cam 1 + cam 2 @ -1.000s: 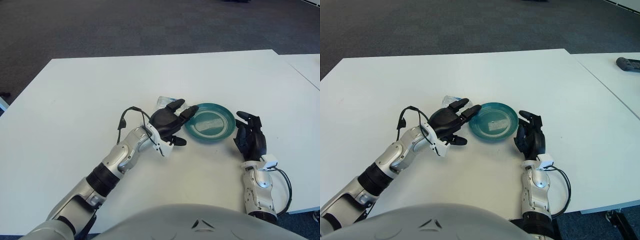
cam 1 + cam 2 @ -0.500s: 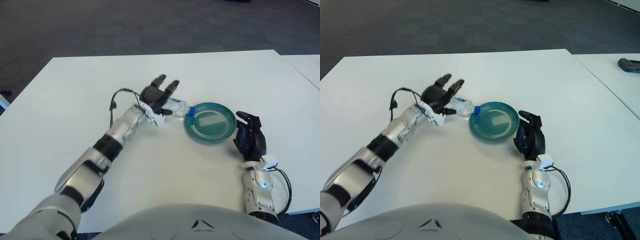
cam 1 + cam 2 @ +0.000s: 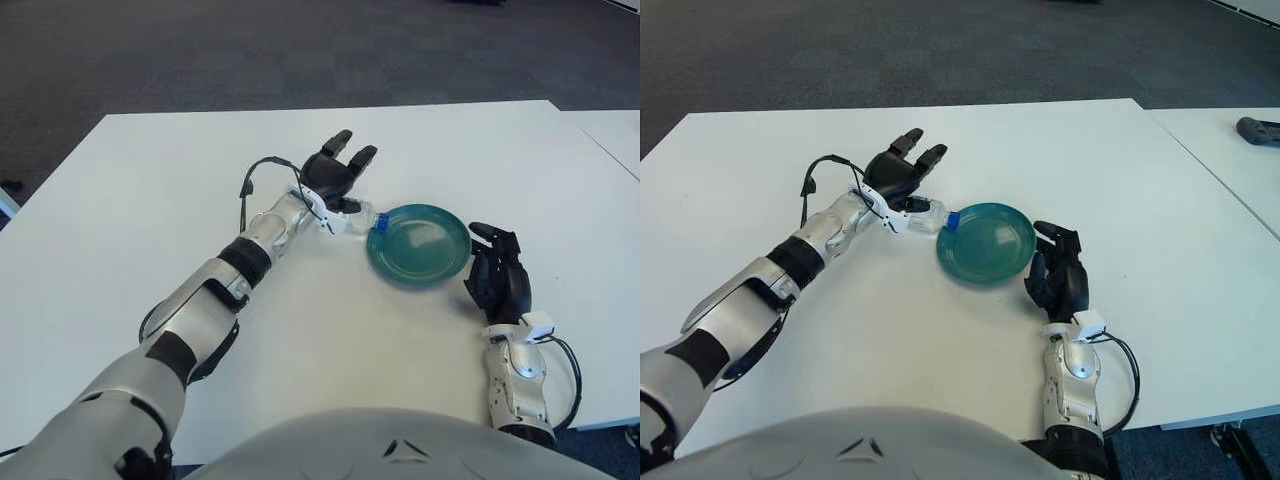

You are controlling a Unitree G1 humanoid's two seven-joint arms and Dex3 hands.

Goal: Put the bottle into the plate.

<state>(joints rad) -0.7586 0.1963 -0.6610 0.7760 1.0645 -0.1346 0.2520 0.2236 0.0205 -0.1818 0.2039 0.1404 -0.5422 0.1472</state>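
Observation:
A clear plastic bottle [image 3: 360, 217] lies on its side on the white table [image 3: 150, 220], its blue cap [image 3: 379, 224] touching the left rim of the teal plate [image 3: 420, 245]. My left hand [image 3: 340, 172] reaches across from the left and hovers over the bottle's far end. Its fingers are spread and point away from me, and its thumb sits close to the bottle without gripping it. My right hand [image 3: 497, 282] shows just right of the plate, fingers loosely bent, holding nothing.
A second white table [image 3: 615, 130] stands to the right across a narrow gap, with a dark object [image 3: 1258, 128] on it. Dark carpet lies beyond the far table edge. A black cable [image 3: 255, 175] loops off my left wrist.
My left hand lifted off the bottle beside the plate, swung away from me, then shifted right over the bottle. The bottle now lies partly covered by my left hand, cap against the plate's rim. The right hand stayed put.

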